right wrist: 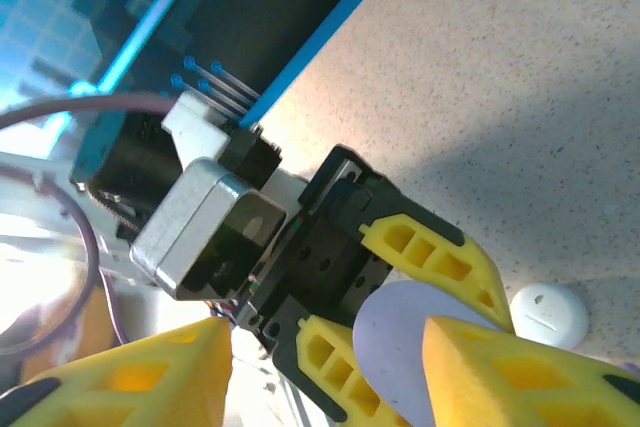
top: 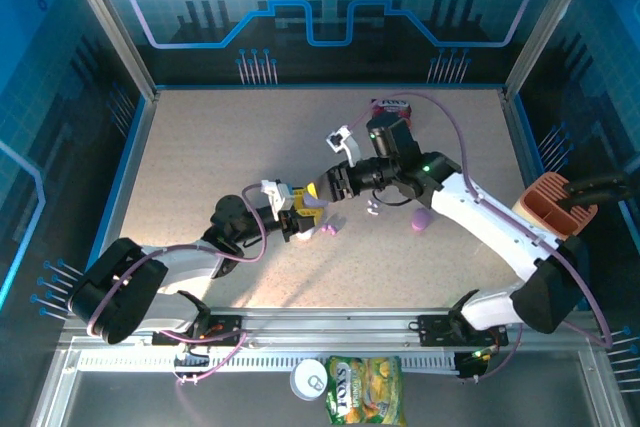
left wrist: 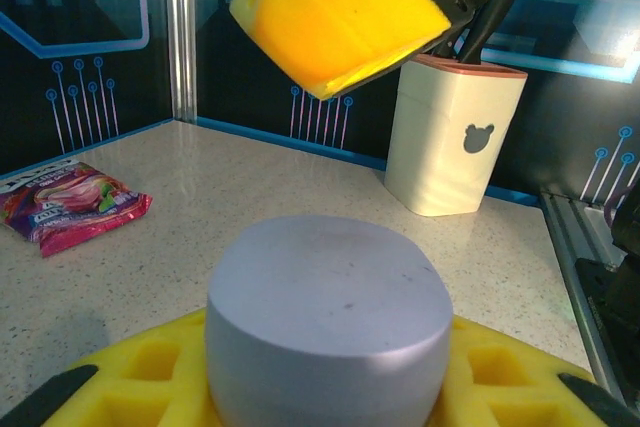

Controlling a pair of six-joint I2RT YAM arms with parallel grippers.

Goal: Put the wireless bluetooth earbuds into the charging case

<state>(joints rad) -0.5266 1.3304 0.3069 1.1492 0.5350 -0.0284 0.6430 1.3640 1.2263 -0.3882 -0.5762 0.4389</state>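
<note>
A beige speckled table (top: 200,167) sits inside a blue-lit enclosure with circuit-pattern walls. One lavender charging case (left wrist: 325,317) is near the table's middle, clamped between the yellow fingers of the left gripper (top: 300,219). The right gripper (right wrist: 325,377) hovers just above it, fingers apart and holding nothing. Tiny white earbuds (top: 374,209), too small to count, lie just right of the grippers. One purple pebble-shaped case (top: 422,219) lies farther right. One snack packet (left wrist: 75,202) lies by the far edge, and one cream holder (left wrist: 450,137) stands at the right edge.

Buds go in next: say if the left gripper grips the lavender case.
Shut on it: left gripper's yellow fingers flank the lavender case.
</note>
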